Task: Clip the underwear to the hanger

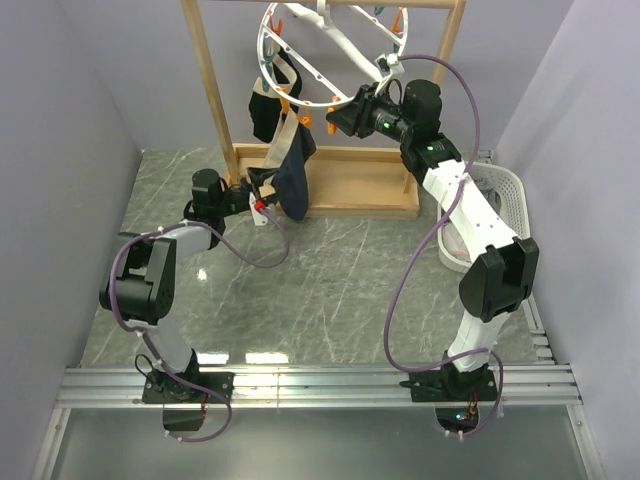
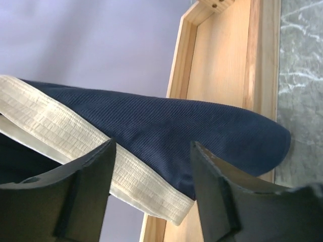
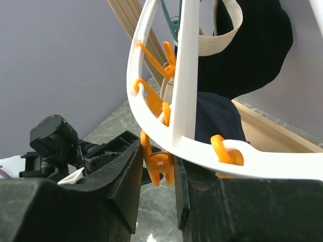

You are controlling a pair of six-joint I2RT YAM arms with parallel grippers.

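Hanging underwear (image 1: 292, 175) and wooden rack (image 1: 213, 90) block space under the hanger (image 1: 335, 40).

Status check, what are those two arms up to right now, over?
Left end effector open, underwear hanging just ahead. Right end effector closed on hanger at an orange clip. Black garment alongside, not in the way.

Lilac walls (image 1: 80, 80), grey marble tabletop (image 1: 330, 280) — wooden rack frame (image 1: 212, 90) behind.
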